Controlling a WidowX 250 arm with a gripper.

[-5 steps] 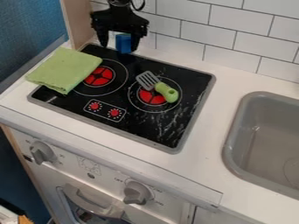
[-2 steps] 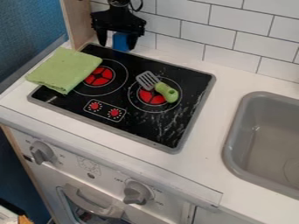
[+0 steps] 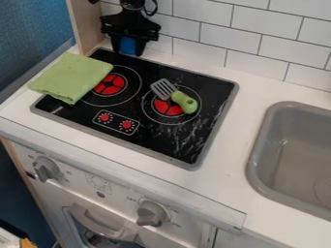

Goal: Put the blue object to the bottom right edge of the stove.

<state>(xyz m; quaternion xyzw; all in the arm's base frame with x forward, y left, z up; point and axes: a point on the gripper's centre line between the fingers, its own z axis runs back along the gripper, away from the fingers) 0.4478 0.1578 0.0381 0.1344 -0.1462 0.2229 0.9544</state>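
I can see the end effector (image 3: 128,52) pinching the blue block (image 3: 128,44) by the stove's (image 3: 152,138) back edge, with the cloth (image 3: 71,77) over the stove's left side and the spatula (image 3: 185,101) across its right burner (image 3: 163,109).

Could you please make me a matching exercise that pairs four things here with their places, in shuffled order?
Things:
1. folded light-green cloth
2. grey slotted spatula with a green handle
3. blue object
4. grey sink basin

Places:
A. on the red burner nearer the sink
B. set into the white counter
C. between the fingers of the black gripper
D. over the left edge of the black stove

Pairs: 1-D, 2-A, 3-C, 4-B
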